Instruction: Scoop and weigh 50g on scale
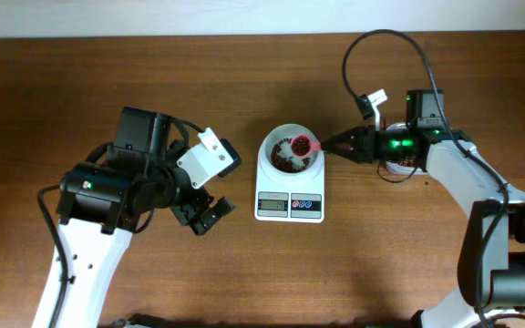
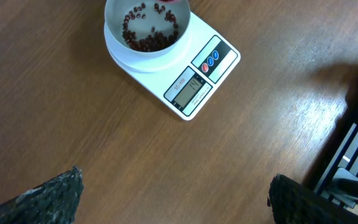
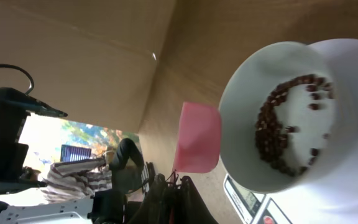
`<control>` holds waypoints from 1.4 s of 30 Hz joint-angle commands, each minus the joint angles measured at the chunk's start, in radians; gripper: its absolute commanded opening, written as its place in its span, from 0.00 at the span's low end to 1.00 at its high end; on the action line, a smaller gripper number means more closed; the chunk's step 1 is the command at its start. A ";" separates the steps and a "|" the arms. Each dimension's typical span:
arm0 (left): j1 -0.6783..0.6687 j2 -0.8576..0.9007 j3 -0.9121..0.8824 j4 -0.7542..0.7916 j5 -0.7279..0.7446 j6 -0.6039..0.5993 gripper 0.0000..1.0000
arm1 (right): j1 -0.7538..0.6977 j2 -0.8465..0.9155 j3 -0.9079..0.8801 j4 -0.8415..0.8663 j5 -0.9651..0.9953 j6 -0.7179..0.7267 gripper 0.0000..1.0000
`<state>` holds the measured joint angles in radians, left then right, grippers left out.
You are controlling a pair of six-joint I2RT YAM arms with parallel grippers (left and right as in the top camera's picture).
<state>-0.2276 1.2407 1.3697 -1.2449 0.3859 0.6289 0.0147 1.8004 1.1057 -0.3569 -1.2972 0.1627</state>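
right gripper (image 1: 333, 144) is clamped tight on the handle of the small pink plastic scoop (image 1: 305, 144), whose cup sits over the right rim of the small white digital scale (image 1: 290, 193) with its round bowl, mid-way along the brown wooden desk (image 1: 244, 282). the handle's long axis runs straight right toward that arm. the dark red-brown beans (image 1: 283, 161) lie in the bowl. left gripper (image 1: 204, 215) gapes wide and empty, just left of the scale.

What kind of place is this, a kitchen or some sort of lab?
Most likely a robotics lab bench, not a kitchen: two robot arms stand at a wooden table, the right end effector holds a pink scoop over a digital scale with beans, and someone seems to sit at a screen behind.
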 commanded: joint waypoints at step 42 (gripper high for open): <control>0.006 -0.003 -0.002 0.001 0.011 0.015 0.99 | 0.071 0.002 -0.002 0.115 0.255 -0.843 0.04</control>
<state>-0.2276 1.2407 1.3697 -1.2449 0.3859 0.6289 0.0769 1.8004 1.1057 -0.2390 -1.0565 -0.6674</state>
